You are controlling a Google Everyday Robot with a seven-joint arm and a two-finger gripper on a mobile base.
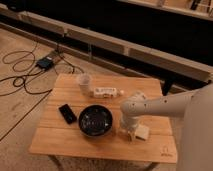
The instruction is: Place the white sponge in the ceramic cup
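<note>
Cream-white on pale wood: see the white sponge [142, 132] lying flat on the desk [55, 141], near the front right corner, just right of the dark bowl [96, 120] in the view. Looks close to square from here, so no calling a long axis with confidence; seems turned a little off the desk's edges. Just left of it, and possibly touching its edge, find the hand [127, 131], down at the surface at the end of the pale arm [165, 105] reaching in from the right. Stands spread wide, clamped on nothing as far as can be made out. Puts the sponge to the hand's right, beside it and not inside its grasp. Probably calls for a short sidestep toward the sponge before closing.

Farther out, beyond the bowl at the back left, spot the ceramic cup [85, 82], upright, well apart from the sponge, with a white labelled bottle [105, 92] just beside it toward the middle. Means a diagonal carry over bowl or bottle, judging by the layout. Left of the bowl, note a flat black device [67, 113]. Expect a tight fit: narrow mouth, broad sponge.
</note>
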